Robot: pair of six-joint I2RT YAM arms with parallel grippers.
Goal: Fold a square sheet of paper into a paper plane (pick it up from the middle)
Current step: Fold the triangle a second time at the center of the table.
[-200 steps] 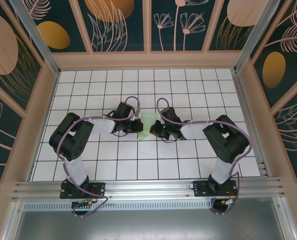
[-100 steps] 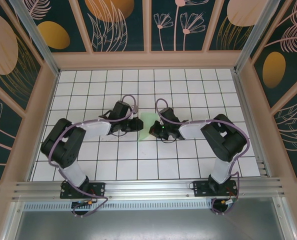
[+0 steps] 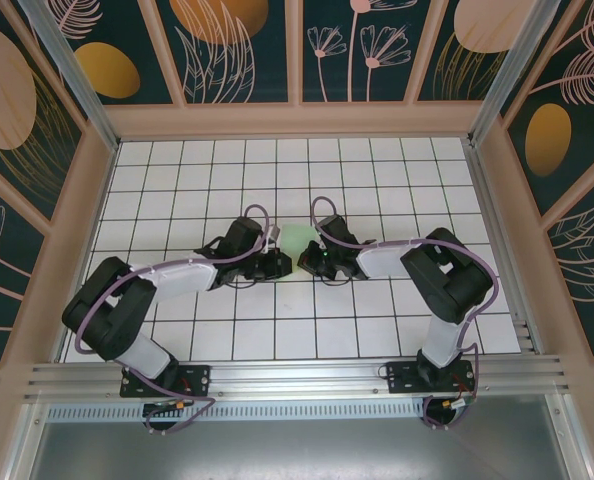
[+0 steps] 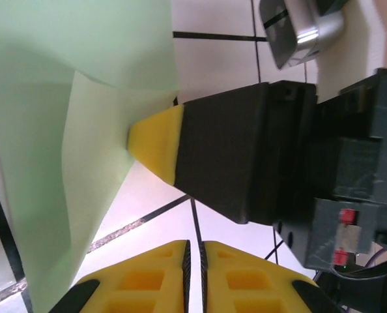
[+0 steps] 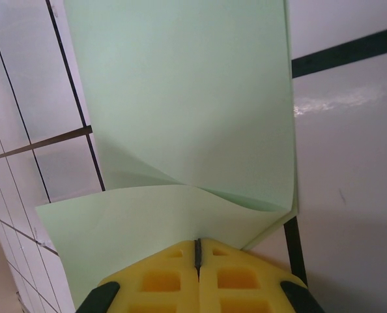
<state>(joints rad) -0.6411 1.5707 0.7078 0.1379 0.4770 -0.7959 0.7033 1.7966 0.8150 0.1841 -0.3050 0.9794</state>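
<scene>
The square sheet of paper, pale green and partly folded, lies on the white grid floor between the two grippers. In the right wrist view a flap of the sheet curls over toward my right gripper, which is shut with its tips against the flap's edge. From above, the right gripper sits at the paper's near edge. My left gripper lies just left of it. Its jaws stand almost together with nothing between them, beside the sheet. The right gripper's yellow fingertip touches the paper.
The white tiled floor is walled by beige frames and dark patterned panels. A metal rail runs along the near edge by both arm bases. Open tiles lie behind and to both sides of the paper.
The left arm has stretched out to the right and its gripper has risen beside the right gripper. The paper's lower tail no longer shows. The right gripper has hardly moved.
</scene>
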